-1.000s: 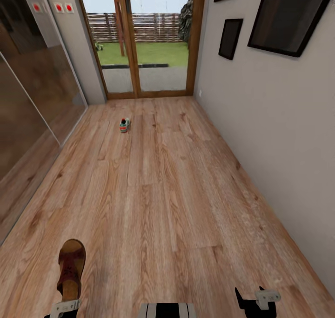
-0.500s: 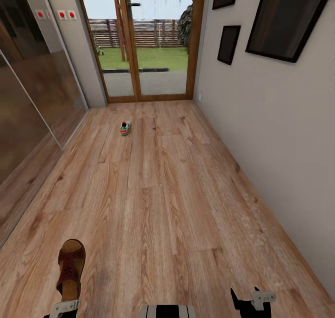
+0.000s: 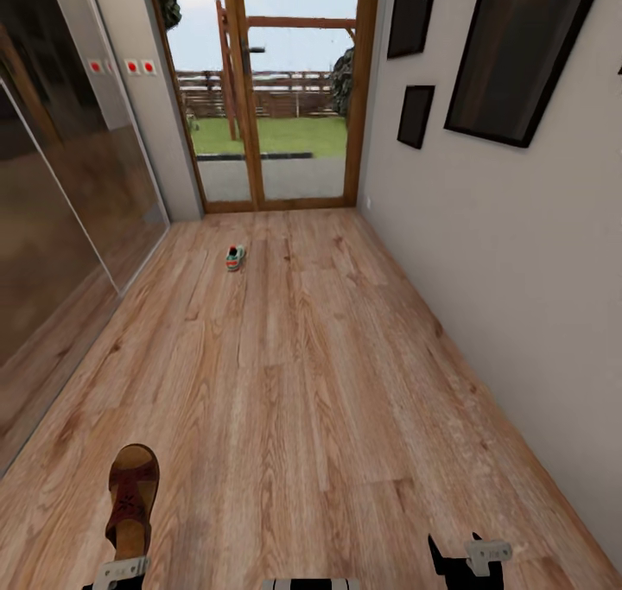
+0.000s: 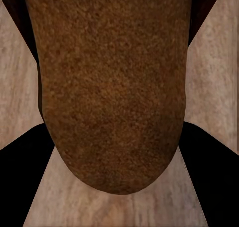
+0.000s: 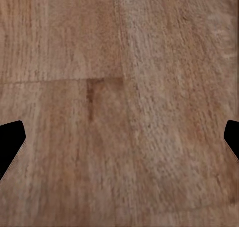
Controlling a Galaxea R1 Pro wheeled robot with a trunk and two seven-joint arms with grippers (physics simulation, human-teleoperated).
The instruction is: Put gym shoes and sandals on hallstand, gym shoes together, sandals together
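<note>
A brown sandal (image 3: pixel 131 499) with a dark red strap hangs at the lower left of the head view, toe pointing away, with my left gripper (image 3: pixel 119 571) shut on its heel end. Its brown sole (image 4: pixel 112 87) sits between the dark fingers (image 4: pixel 20 179) in the left wrist view. One gym shoe (image 3: pixel 234 257), white with green and red-orange, lies far ahead on the corridor floor (image 3: pixel 311 383) near the glass door. My right gripper (image 3: pixel 456 561) is low at the right, open over bare planks (image 5: pixel 119 112). The hallstand is out of view.
A plain wall with dark framed pictures (image 3: pixel 510 50) runs along the right. Glossy brown sliding panels (image 3: pixel 52 210) line the left. A wood-framed glass door (image 3: pixel 276 98) closes the corridor's far end.
The head view has tilted up, so the door and shoe sit lower in the picture. The sandal stays in my left gripper. The right gripper shifted slightly left.
</note>
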